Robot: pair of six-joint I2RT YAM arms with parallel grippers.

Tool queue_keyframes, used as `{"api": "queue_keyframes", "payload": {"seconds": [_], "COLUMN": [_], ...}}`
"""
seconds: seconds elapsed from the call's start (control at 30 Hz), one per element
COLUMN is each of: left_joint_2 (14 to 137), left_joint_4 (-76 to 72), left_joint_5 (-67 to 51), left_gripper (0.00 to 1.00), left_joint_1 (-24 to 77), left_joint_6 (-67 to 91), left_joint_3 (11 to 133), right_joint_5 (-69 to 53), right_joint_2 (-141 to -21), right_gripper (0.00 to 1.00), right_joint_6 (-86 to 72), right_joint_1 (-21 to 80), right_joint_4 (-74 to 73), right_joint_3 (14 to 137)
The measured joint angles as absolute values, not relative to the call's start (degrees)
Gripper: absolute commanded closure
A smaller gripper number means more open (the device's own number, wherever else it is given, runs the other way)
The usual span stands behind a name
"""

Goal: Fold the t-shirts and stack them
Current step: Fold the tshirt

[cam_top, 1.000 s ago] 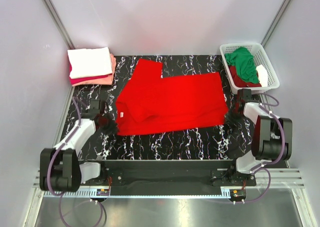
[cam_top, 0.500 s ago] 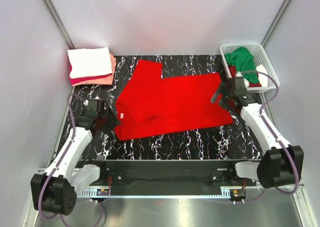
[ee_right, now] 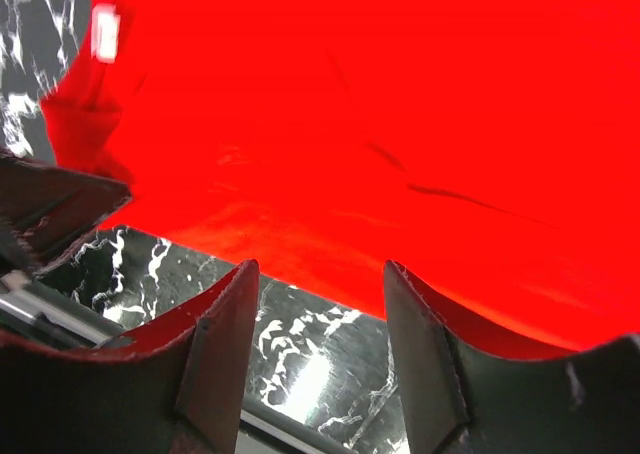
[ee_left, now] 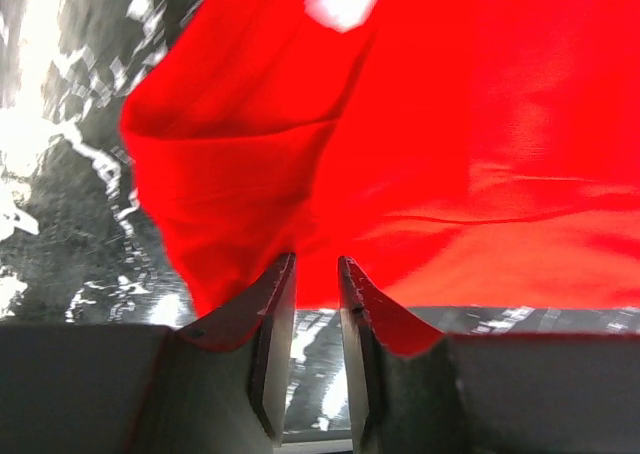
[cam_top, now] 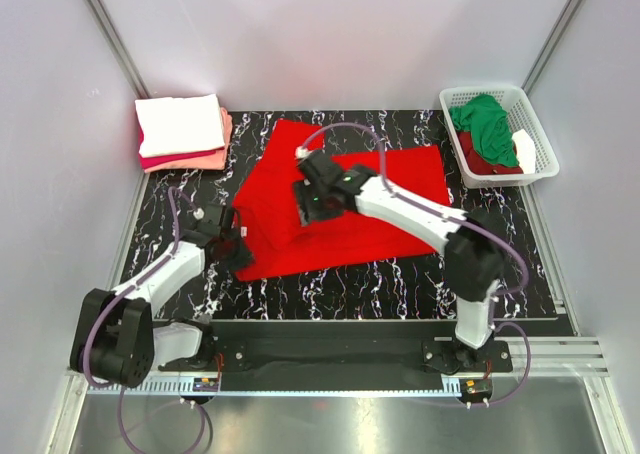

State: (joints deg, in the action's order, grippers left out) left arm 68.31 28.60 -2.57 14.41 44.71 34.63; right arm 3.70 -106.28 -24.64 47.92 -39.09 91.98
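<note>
Red t-shirt (cam_top: 395, 169) is lying spread out in the middle of the black marbled table (cam_top: 400, 284). It is bright and plain, and a small white neck label (cam_top: 243, 232) is showing at its 9 o'clock end. Its long axis is running roughly from 9 to 3 o'clock, with the neck pointing to 9 and the hem to 3, the hem end sitting slightly farther back. One sleeve is sticking out toward 12 o'clock, and the cloth near the neck is folding over on itself.

At the shirt's 8 o'clock corner the left gripper (cam_top: 236, 246) is reaching in low. Its fingers (ee_left: 275, 304) are standing only narrowly parted, with the cloth edge right at their tips and nothing visibly between them. The right gripper (cam_top: 308, 206) is hanging over the neck half of the shirt, fingers (ee_right: 225, 324) spread wide and holding nothing.

Folded shirts (cam_top: 180, 124) are sitting stacked at 10 o'clock, white on top. At 2 o'clock a white basket (cam_top: 545, 149) is holding green and dark red shirts (cam_top: 485, 124).
</note>
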Motion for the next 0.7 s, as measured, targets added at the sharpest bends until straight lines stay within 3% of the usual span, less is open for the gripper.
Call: {"api": "queue_keyframes", "payload": {"seconds": [0.5, 0.7], "left_joint_2": [68.88, 68.79], "left_joint_4": [19.99, 20.01], "left_joint_5": [-2.70, -2.79], "left_gripper": [0.75, 0.82], "left_joint_1": [13.23, 12.53], "left_joint_6": [46.35, 46.65], "left_joint_3": [28.10, 27.92], "right_joint_5": [2.68, 2.26], "right_joint_2": [-130.26, -134.43], "right_gripper": [0.47, 0.48], "right_joint_6": [-16.71, -15.64], "right_joint_1": [55.88, 57.01], "right_joint_4": [-49.63, -51.64], "right_joint_3": [115.77, 120.16]}}
